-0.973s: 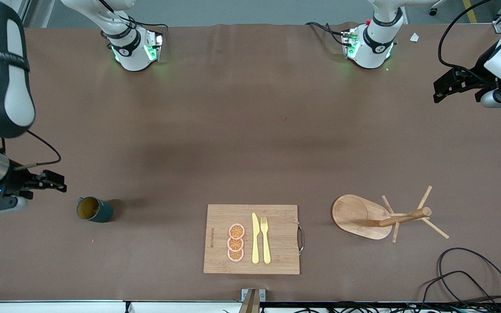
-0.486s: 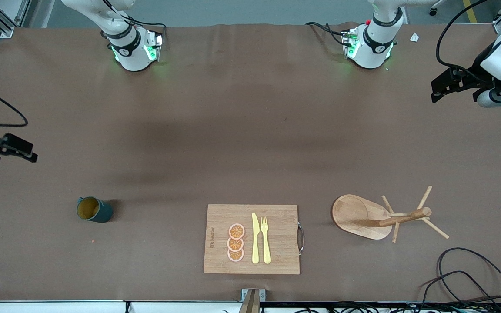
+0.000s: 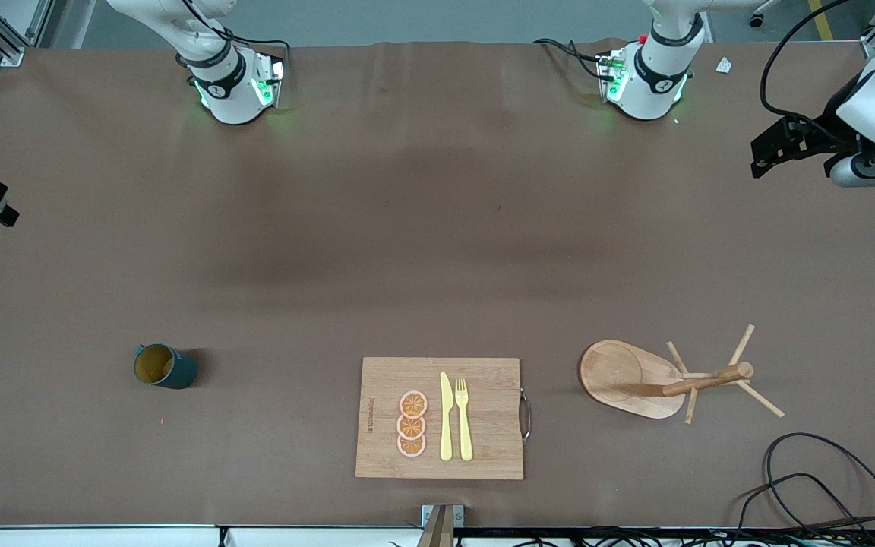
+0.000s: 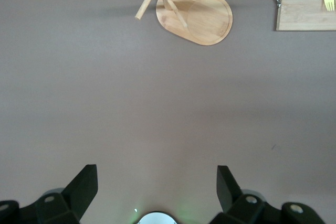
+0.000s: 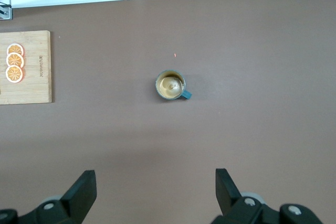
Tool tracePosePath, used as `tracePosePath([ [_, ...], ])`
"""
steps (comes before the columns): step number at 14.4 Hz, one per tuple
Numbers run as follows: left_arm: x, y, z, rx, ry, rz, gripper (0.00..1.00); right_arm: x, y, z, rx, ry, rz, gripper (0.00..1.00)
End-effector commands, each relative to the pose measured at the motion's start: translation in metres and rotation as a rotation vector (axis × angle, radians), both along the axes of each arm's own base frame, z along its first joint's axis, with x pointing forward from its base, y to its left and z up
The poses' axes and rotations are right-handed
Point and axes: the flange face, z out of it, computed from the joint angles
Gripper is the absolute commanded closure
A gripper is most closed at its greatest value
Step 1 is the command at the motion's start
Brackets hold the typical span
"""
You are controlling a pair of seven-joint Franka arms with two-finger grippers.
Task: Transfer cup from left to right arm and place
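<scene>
Nearest the front camera, the bamboo cutting board (image 3: 439, 418) carries three orange slices (image 3: 412, 424) and a yellow knife (image 3: 446, 416) and fork (image 3: 464, 419). Level with it toward the left arm's end stands a wooden mug tree (image 3: 665, 377). The cup (image 3: 164, 367) sits upright on the tabletop (image 3: 437, 251) toward the right arm's end, well apart from the board, apparently already set down. Farther off, the right hand (image 5: 155, 190) hangs high above the tabletop, fingers apart and empty. The left hand (image 3: 775, 144) hovers over its own end, fingers apart, empty. If another pickup is due, descend straight over the cup, with the fingers straddling the rim clear of the handle.
</scene>
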Motion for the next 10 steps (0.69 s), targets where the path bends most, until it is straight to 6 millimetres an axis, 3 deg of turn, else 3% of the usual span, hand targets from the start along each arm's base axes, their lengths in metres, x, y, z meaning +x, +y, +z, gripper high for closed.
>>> tracePosePath([
  [1, -0.001, 0.0, 0.004, -0.01, 0.013, -0.01, 0.0, -0.013, -0.001, -0.027, -0.02, 0.047, -0.018, 0.0],
  [10, -0.002, -0.003, 0.005, 0.003, 0.012, -0.016, 0.0, -0.014, -0.014, -0.012, -0.031, 0.025, -0.037, 0.0],
])
